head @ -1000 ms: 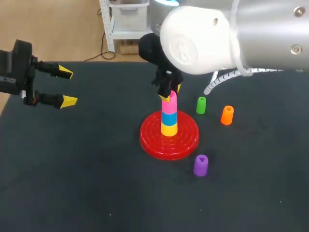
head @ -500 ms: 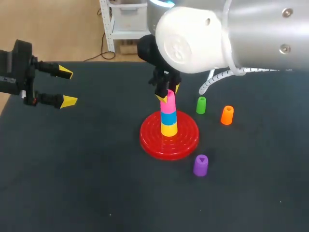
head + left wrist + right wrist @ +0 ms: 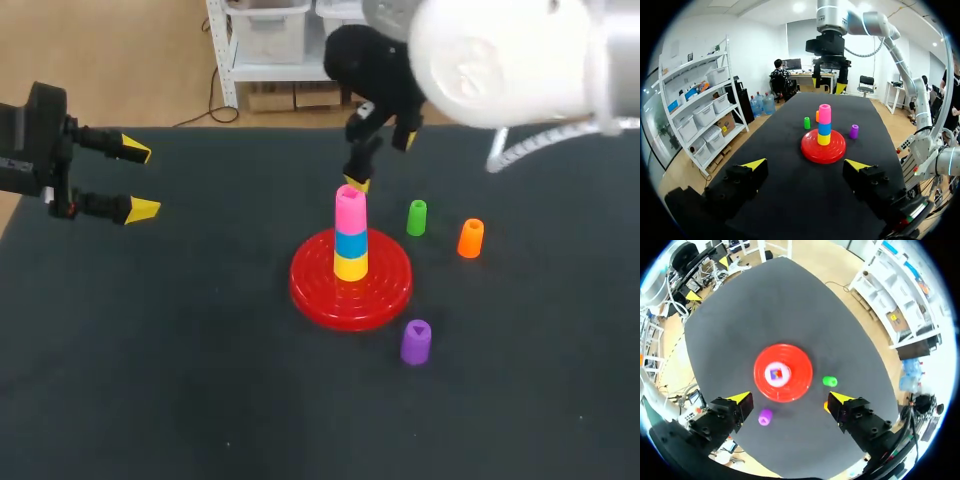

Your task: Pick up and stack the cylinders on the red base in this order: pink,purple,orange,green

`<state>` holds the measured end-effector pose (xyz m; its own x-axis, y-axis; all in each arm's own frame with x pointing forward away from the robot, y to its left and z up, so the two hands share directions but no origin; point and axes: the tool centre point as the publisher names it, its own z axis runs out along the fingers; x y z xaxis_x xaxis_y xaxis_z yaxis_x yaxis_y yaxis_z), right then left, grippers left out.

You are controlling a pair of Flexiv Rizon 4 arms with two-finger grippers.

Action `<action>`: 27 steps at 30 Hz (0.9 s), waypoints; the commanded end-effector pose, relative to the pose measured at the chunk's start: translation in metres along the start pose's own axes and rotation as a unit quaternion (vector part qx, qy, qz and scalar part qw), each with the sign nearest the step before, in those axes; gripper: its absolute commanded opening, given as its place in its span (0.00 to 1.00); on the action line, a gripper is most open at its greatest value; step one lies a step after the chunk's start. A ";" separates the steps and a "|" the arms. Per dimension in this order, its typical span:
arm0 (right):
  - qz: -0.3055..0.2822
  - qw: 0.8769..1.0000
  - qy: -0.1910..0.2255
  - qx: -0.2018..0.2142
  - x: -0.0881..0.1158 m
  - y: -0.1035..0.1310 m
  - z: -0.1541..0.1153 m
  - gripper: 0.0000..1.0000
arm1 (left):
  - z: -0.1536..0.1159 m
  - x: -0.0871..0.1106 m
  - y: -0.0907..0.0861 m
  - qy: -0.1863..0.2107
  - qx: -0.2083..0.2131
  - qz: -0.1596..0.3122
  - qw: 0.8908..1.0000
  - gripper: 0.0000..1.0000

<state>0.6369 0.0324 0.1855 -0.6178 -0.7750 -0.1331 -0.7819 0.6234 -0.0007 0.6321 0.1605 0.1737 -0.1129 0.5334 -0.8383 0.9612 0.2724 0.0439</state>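
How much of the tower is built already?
Done: the pink cylinder sits on the blue piece above the red base. In hand: nothing; the right gripper hangs open above it, the left gripper is open, off aside. Left: purple cylinder, orange cylinder and green cylinder stand on the table.

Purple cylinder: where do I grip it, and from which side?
Grip the purple cylinder across its round side wall, about mid-height, coming straight down from above. It stands upright on the table, apart from the red base, with bare table on its other sides, so there looks to be room to close on it from two sides.
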 end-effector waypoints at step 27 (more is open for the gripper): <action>-0.102 0.995 -0.010 -0.015 0.100 0.040 0.065 1.00 | 0.000 0.001 0.000 -0.002 -0.001 0.001 1.000 1.00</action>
<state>0.5507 -0.0108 0.1134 -0.4473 -0.8860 -0.1226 -0.8932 0.4494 0.0110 0.6321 0.1605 0.1737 -0.1129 0.5334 -0.8383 0.9612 0.2724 0.0439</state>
